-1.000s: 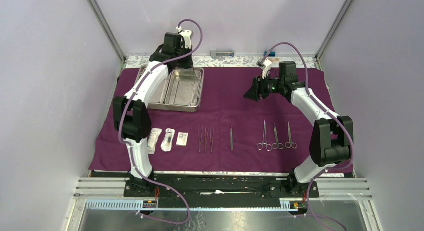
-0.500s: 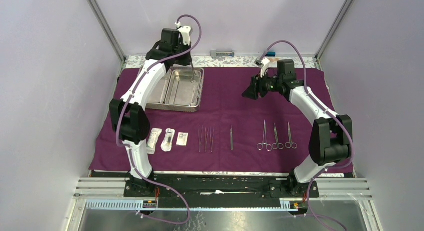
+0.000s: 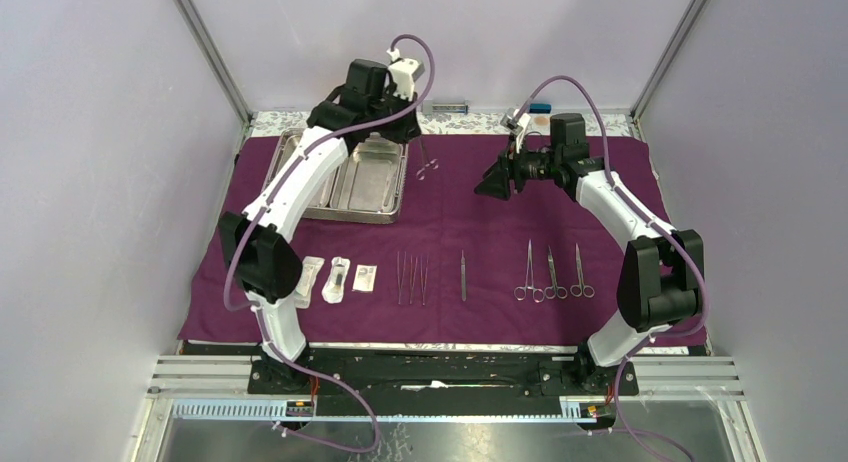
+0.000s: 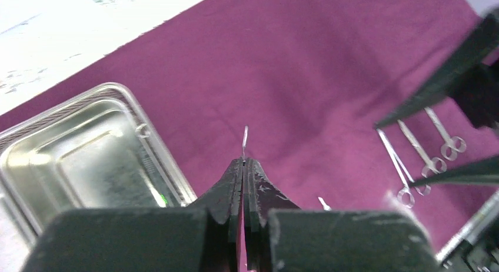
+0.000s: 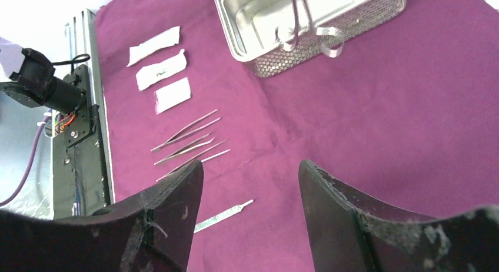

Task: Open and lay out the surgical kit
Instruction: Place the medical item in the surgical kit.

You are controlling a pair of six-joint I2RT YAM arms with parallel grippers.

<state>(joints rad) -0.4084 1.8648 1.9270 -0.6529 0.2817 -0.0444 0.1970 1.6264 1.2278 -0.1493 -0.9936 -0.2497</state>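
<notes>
We see one ring-handled forceps [image 3: 427, 165] dangling rings-down in the upper middle of the top frame, just right of the steel tray [image 3: 345, 214] and over the purple cloth [image 3: 450, 207]. The rings don't touch the cloth.

Left gripper [image 4: 243, 161]: jaws clenched on the forceps' thin end. In the wrist view only a sliver of steel pokes out past the tips.

Tray: two compartments, sitting at the upper left of the cloth.

Lower row on the cloth, left to right:
- three sealed packets [image 3: 337, 279]
- three tweezers [image 3: 411, 279] side by side
- one lone thin steel tool [image 3: 463, 275]
- three laid-out forceps [image 3: 548, 274], rings toward the bottom of the frame

The whole row lies well apart from the tray.

Right gripper [image 3: 490, 185]: jaws released, partly open, grasping nothing. It hovers above the cloth right of centre, facing left. Its wrist view shows the hanging forceps in front of the tray at the top of the frame.

The cloth covers most of the desk [image 3: 460, 123]; a patterned strip of desk shows along the upper edge.
</notes>
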